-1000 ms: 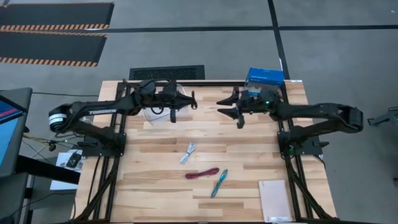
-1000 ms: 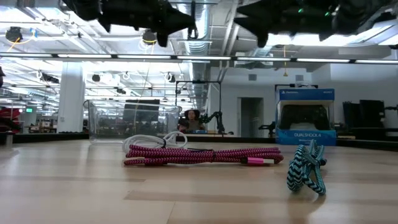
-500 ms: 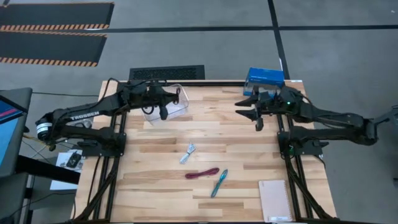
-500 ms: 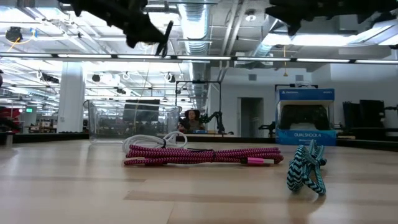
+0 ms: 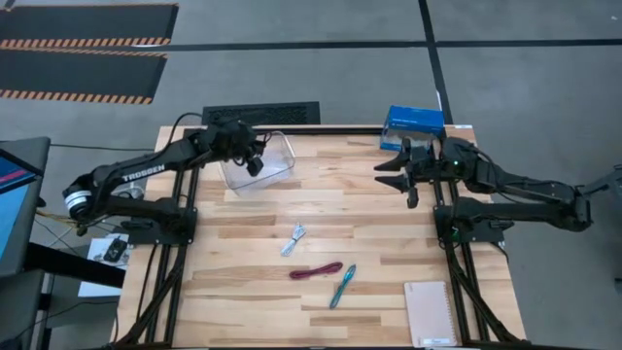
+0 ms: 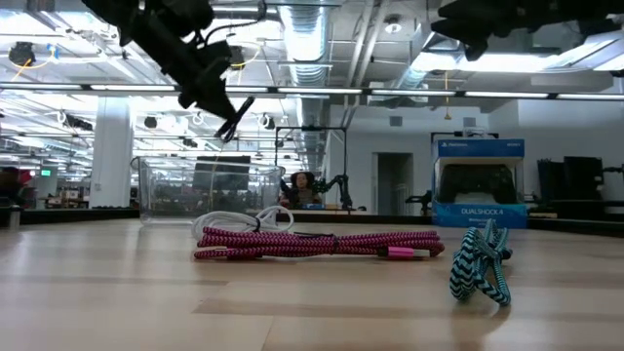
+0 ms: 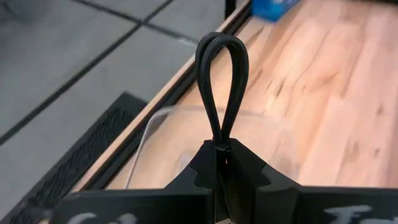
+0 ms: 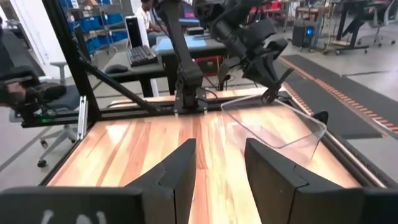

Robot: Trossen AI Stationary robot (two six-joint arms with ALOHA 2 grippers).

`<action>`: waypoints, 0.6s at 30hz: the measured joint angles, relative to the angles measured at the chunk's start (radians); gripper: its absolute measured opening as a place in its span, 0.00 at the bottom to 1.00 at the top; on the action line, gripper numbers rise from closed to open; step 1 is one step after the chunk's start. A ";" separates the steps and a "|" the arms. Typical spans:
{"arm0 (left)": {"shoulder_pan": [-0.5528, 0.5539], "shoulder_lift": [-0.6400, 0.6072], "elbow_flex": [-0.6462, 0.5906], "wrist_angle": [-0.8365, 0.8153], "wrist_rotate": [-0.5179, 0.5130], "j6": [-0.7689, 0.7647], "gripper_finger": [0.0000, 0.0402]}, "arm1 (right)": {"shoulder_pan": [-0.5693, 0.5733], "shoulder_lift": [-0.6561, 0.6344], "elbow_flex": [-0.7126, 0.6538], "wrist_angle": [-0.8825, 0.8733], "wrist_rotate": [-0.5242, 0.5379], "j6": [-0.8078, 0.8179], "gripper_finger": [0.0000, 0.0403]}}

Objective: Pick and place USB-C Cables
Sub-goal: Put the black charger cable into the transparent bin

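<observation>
My left gripper point(image 5: 255, 165) is shut on the black USB-C cable point(image 7: 222, 81) and hangs over the clear plastic container point(image 5: 260, 160) at the table's far left. It also shows in the low view, left gripper point(image 6: 226, 102). My right gripper point(image 5: 387, 175) is open in the air at the far right, its fingers point(image 8: 180, 168) only partly spread. The white-grey cable point(image 5: 293, 238), the dark red-maroon cable point(image 5: 316, 270) and a teal cable point(image 5: 341, 285) lie flat on the table's near middle, touched by nothing. My left gripper pinches the black cable between its two fingers near one end of the bundle point(image 7: 219, 144). A doubled loop point(image 7: 222, 56) sticks out past the fingertips. The fingers slant downward over the container. The cable is lifted clear of the table.
A blue box point(image 5: 413, 120) stands at the table's far right edge, behind the right gripper. A notebook point(image 5: 430, 313) lies at the near right corner. In the low view the maroon cable point(image 6: 322, 242) and the teal cable point(image 6: 480, 265) lie in front of the container point(image 6: 210, 185).
My left gripper, still shut on the black cable, has drawn back toward the table's far left and come over the clear container, tipping downward. My right gripper has pulled away toward the table's right edge, staying open. The cables on the table have not moved.
</observation>
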 joint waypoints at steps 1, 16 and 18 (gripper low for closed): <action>0.014 0.007 0.006 -0.026 0.000 0.009 0.00 | 0.000 0.000 0.000 -0.005 0.000 0.000 0.39; 0.073 0.193 0.194 -0.282 0.007 0.093 0.00 | 0.000 0.001 0.000 -0.020 0.000 0.007 0.38; 0.065 0.224 0.195 -0.288 0.006 0.093 0.00 | 0.000 0.001 0.000 -0.035 0.000 0.008 0.39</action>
